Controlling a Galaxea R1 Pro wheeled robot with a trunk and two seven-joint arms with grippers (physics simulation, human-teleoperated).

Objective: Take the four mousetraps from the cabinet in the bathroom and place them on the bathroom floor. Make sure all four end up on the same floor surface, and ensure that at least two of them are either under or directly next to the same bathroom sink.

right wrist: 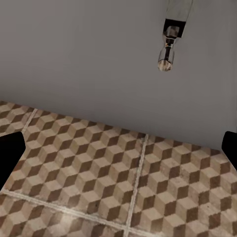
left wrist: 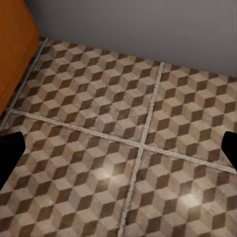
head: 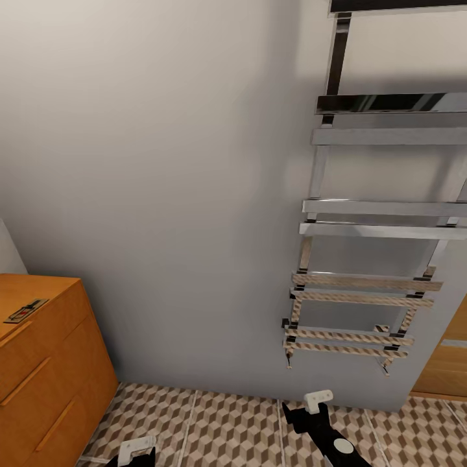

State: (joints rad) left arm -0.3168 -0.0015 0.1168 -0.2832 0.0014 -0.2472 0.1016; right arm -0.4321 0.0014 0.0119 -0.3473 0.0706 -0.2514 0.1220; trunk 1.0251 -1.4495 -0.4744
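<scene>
One mousetrap [head: 26, 310], a flat tan board with a black bar and a red patch, lies on top of the orange-brown cabinet [head: 45, 370] at the left edge of the head view. The cabinet's corner [left wrist: 15, 54] also appears in the left wrist view. Both arms hang low over the cube-patterned bathroom floor [head: 227, 428]. My left gripper [head: 137, 447] [left wrist: 118, 153] is open, its fingers wide apart over bare tiles [left wrist: 123, 148]. My right gripper [head: 316, 401] [right wrist: 118, 148] is open too, near the wall. The bathroom sink is out of view.
A chrome towel radiator [head: 370, 227] hangs on the grey wall [head: 162, 162] ahead and to the right; its lower end [right wrist: 169, 49] is in the right wrist view. An orange-brown wooden panel [head: 447, 363] stands at the far right. Floor tiles [right wrist: 123, 182] run up to the wall.
</scene>
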